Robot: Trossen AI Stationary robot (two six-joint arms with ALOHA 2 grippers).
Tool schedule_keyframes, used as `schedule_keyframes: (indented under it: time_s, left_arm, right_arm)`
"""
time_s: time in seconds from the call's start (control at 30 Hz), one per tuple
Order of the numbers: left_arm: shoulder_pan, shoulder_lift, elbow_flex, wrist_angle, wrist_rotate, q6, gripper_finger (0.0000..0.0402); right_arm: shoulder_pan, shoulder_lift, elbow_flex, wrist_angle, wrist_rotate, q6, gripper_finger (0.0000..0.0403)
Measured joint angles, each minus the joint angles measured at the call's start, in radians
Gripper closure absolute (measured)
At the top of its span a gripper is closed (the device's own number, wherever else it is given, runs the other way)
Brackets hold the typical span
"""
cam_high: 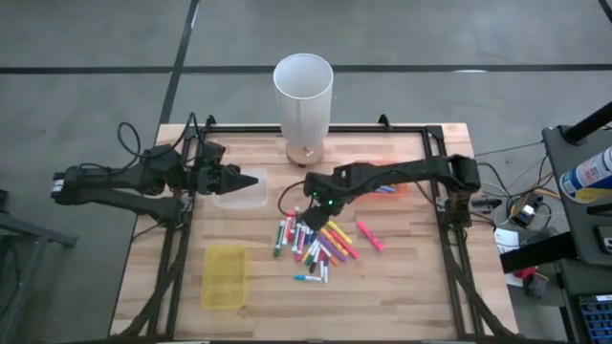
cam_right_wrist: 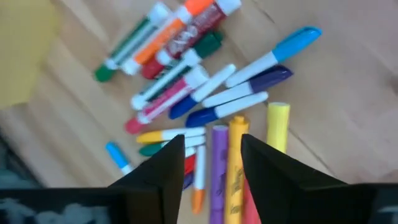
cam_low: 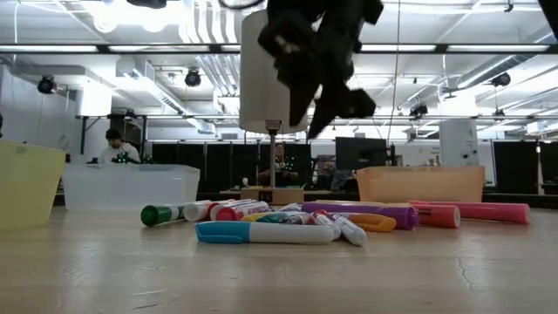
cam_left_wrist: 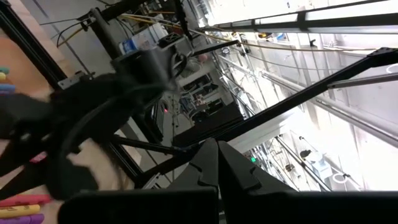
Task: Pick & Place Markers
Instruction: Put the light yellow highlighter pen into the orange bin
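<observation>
The markers point(cam_high: 316, 244) lie in a loose heap of mixed colours at the table's middle, flat on the wood; one pink marker point(cam_high: 369, 234) lies apart to the right. My right gripper point(cam_high: 309, 210) hovers open just above the heap's far end, pointing steeply down. In the right wrist view its fingers point(cam_right_wrist: 213, 163) straddle empty air over the markers point(cam_right_wrist: 205, 93). From table height the gripper point(cam_low: 309, 118) hangs well clear of the markers point(cam_low: 288, 218). My left gripper point(cam_high: 253, 179) waits shut at the left, above a clear tray point(cam_high: 239, 194).
A tall white lamp point(cam_high: 304, 91) stands at the far middle. An orange tray point(cam_high: 390, 183) sits under my right arm, and a yellow tray point(cam_high: 225, 275) lies near the front left. Bare wood shows at the front right.
</observation>
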Motion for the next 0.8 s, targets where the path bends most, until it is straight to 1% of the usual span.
schedule_keyframes:
  time_s: [0.1,0.2,0.27,0.43,0.5,0.63,0.8]
  left_arm:
    - [0.000,0.000,0.000,0.000,0.000,0.000,0.0401]
    - [0.000,0.000,0.000,0.000,0.000,0.000,0.0401]
    - [0.000,0.000,0.000,0.000,0.000,0.000,0.0401]
    - [0.000,0.000,0.000,0.000,0.000,-0.014,0.0401]
    - [0.000,0.000,0.000,0.000,0.000,-0.015,0.0401]
    - [0.000,0.000,0.000,0.000,0.000,-0.015,0.0401]
    - [0.000,0.003,0.000,0.000,0.000,-0.017,0.0401]
  right_arm:
    - [0.003,0.053,0.000,0.000,-0.006,-0.002,0.0245]
    - [0.007,0.091,0.000,-0.006,-0.016,0.014,0.0252]
    - [0.007,0.105,0.000,-0.008,-0.036,0.021,0.0259]
    - [0.009,0.120,0.001,-0.015,-0.030,0.005,0.0272]
    - [0.008,0.117,0.001,-0.018,-0.003,0.000,0.0276]
    - [0.008,0.113,0.001,-0.036,0.098,-0.026,0.0282]
    - [0.008,0.135,-0.002,-0.033,0.097,-0.045,0.0287]
